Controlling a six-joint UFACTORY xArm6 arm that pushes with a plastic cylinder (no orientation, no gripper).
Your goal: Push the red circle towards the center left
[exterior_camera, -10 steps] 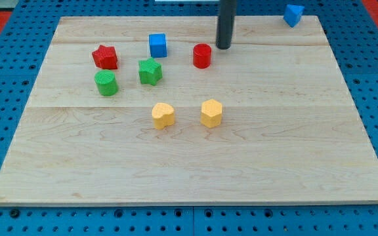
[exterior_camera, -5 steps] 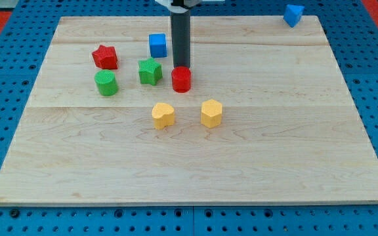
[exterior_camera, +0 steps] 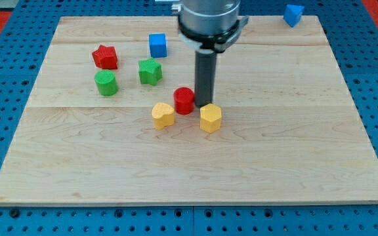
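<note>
The red circle (exterior_camera: pixel 184 100) stands near the board's middle, between and just above two yellow blocks. My tip (exterior_camera: pixel 205 104) is down on the board right beside the red circle, on its right side, and just above the yellow hexagon-like block (exterior_camera: pixel 210 118). The other yellow block (exterior_camera: pixel 163 115) sits just left of and below the red circle, close to touching it. The rod rises from the tip to the arm's grey wrist (exterior_camera: pixel 209 19) at the view's top.
A green star-like block (exterior_camera: pixel 150 71), a green cylinder (exterior_camera: pixel 106 83), a red star (exterior_camera: pixel 104 57) and a blue cube (exterior_camera: pixel 157 45) sit in the upper left. A blue block (exterior_camera: pixel 293 14) lies at the wooden board's (exterior_camera: pixel 294 144) top right corner.
The red circle has slid down and left, from the upper middle to between the yellow blocks. My tip swung round from above it to its right side. The yellow hexagon-like block shifted slightly down.
</note>
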